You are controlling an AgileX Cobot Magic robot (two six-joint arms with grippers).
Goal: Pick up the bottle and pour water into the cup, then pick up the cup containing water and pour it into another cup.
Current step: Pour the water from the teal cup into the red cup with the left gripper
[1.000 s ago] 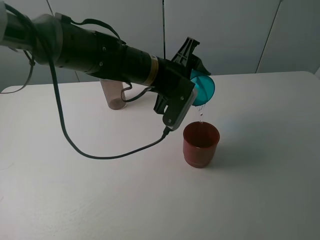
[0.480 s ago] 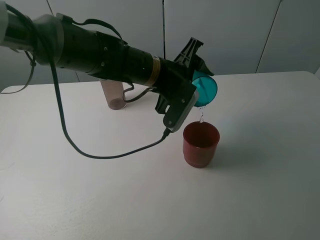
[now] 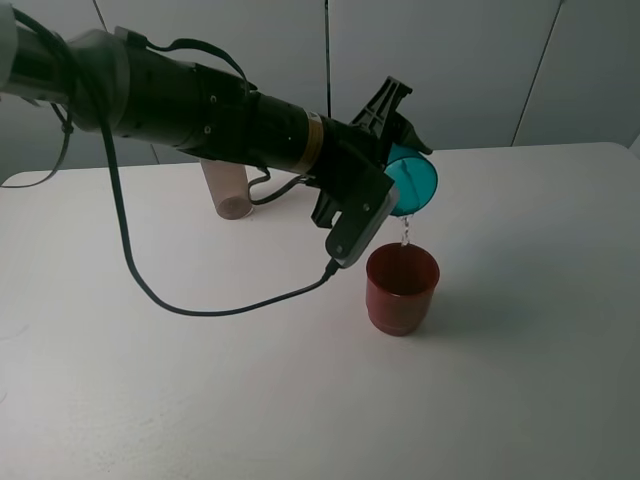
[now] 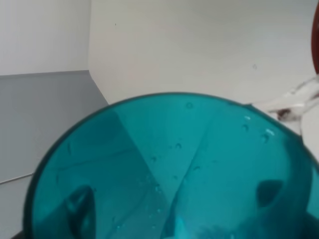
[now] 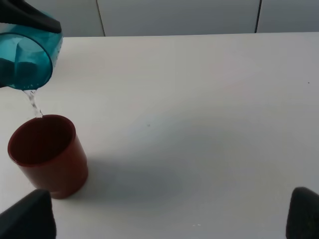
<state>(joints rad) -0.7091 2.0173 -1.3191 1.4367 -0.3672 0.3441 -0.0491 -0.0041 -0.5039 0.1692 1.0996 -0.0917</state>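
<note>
1. Far left on the white counter [image 3: 520, 380]: the bottle [image 3: 229, 189], smoky grey-brown, upright, largely hidden behind the left arm [image 3: 190, 105], only the lower body showing; well apart from both cups.
2. Reaching across from the left edge of the high view toward the middle: the black left arm, a black cable [image 3: 200, 305] looping down off it onto the counter and back up to the wrist.
3. At the arm's tip: the left claw [image 3: 400, 150], clamped on the cup [image 3: 412, 186]; dark fingers [image 5: 30, 17] visible against the teal wall in the right wrist view.
4. Cup held off the counter, tipped steeply with the mouth facing down and to the right, directly over the far rim of another cup [image 3: 402, 288].
5. From the cup's lowest lip: a thin, broken trickle of water [image 3: 405, 232] dropping into the dark red cup; same stream seen in the right wrist view [image 5: 33, 104].
6. In the left wrist view: the teal cup [image 4: 169, 169] filling most of the picture, droplets clinging to its inner wall; a red sliver at the picture's edge, probably the red cup's rim, too little shown to be sure.
7. Another cup standing upright on the counter, just below the teal cup, not touching it; water level inside not readable.
8. Right claw [image 5: 169, 219]: two dark tips spread wide apart, holding nothing, hovering over bare counter, the red cup [image 5: 47, 154] beside one tip.
</note>
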